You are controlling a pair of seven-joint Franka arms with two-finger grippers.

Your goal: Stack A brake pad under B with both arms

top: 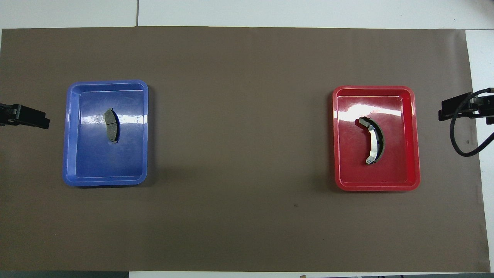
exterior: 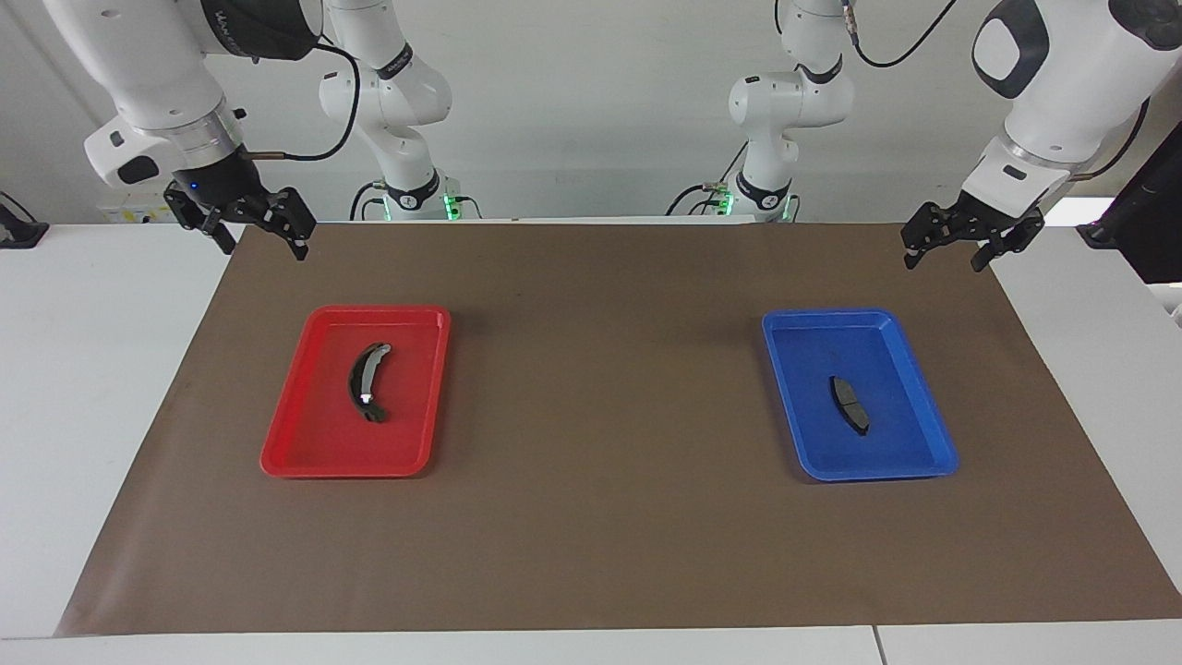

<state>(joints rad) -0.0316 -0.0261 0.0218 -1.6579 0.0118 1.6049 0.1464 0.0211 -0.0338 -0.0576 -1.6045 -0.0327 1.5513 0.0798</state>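
Note:
The A brake pad [exterior: 850, 404], short, flat and dark grey, lies in a blue tray [exterior: 877, 342] toward the left arm's end; it also shows in the overhead view [top: 111, 125] in that tray [top: 104, 162]. B [exterior: 367, 381], a long black crescent with a pale inner strip, lies in a red tray [exterior: 323, 434] toward the right arm's end, and shows in the overhead view [top: 373, 139] in its tray [top: 401, 166]. My left gripper [exterior: 944, 263] hangs open and empty over the mat's edge, beside the blue tray [top: 27, 116]. My right gripper [exterior: 264, 249] hangs open and empty beside the red tray [top: 455, 108].
A brown mat [exterior: 600, 388] covers the table between the two trays. Two slimmer white arms with green-lit bases [exterior: 406, 194] [exterior: 762, 194] stand at the robots' end. A black cable [top: 463, 139] loops from the right arm.

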